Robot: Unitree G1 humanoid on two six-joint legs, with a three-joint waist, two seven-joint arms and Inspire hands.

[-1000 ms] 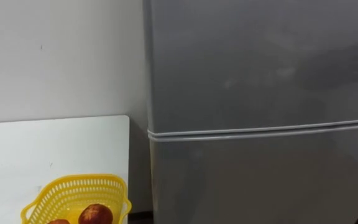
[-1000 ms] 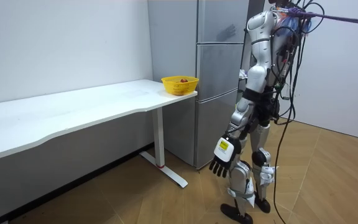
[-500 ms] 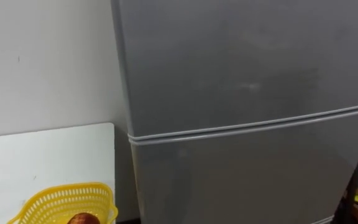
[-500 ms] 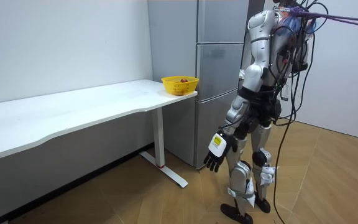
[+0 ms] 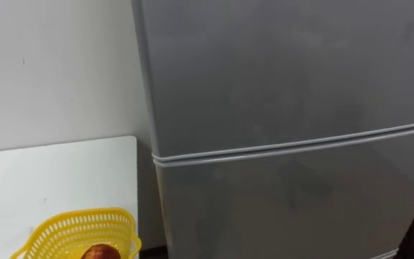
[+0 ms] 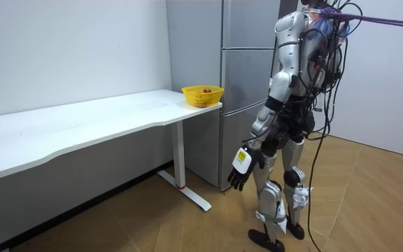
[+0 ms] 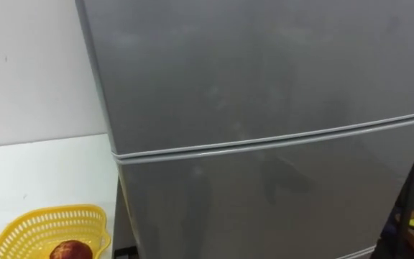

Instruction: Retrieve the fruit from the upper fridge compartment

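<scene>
The upper door (image 5: 286,72) of the fridge (image 6: 243,77) is closed. A pale seam divides it from the lower door (image 5: 286,205), which is closed too, and we cannot see what is inside. The eye views give us that seam close up. At lower left they show a yellow basket (image 5: 67,224) holding a red fruit (image 5: 100,252), set on the white table (image 5: 49,173) near the corner beside the fridge. The room view gives us the robot itself, standing upright and facing the fridge. Its left hand (image 6: 239,169) hangs by its thigh, fingers loosely relaxed and holding nothing.
</scene>
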